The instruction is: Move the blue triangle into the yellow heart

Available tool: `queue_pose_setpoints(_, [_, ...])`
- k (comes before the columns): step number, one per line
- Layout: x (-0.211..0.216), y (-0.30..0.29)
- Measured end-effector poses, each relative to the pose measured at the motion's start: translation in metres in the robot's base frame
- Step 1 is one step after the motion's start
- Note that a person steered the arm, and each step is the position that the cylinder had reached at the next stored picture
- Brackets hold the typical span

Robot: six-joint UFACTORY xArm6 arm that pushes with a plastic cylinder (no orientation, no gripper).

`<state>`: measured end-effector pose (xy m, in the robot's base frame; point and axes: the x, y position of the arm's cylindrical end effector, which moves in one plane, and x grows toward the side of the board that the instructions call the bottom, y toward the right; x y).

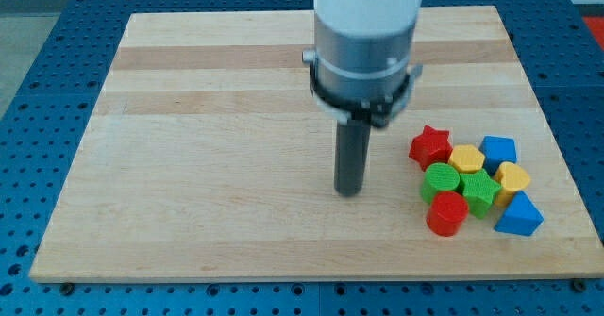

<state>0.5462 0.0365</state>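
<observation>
The blue triangle [519,216] lies at the lower right of the block cluster on the wooden board, touching the yellow heart [513,177] just above it. My tip [350,191] rests on the board well to the left of the cluster, about a block's width or more from the green cylinder [440,180]. The tip touches no block.
The cluster at the view's right also holds a red star [430,145], a yellow hexagon [466,158], a blue cube-like block [498,150], a green star [479,192] and a red cylinder [446,213]. The board's right edge [557,165] is close to the cluster.
</observation>
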Motion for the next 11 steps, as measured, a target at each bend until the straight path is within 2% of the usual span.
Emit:
queue_pose_setpoints(1, [0.048,0.005])
queue_pose_setpoints(2, [0.072,0.046])
queue_pose_setpoints(4, [0.072,0.142])
queue_pose_setpoints(5, [0.065,0.168])
queue_pose_setpoints(7, [0.040,0.179])
queue_pose_setpoints(9, [0.044,0.239])
queue_pose_setpoints(11, [0.044,0.247])
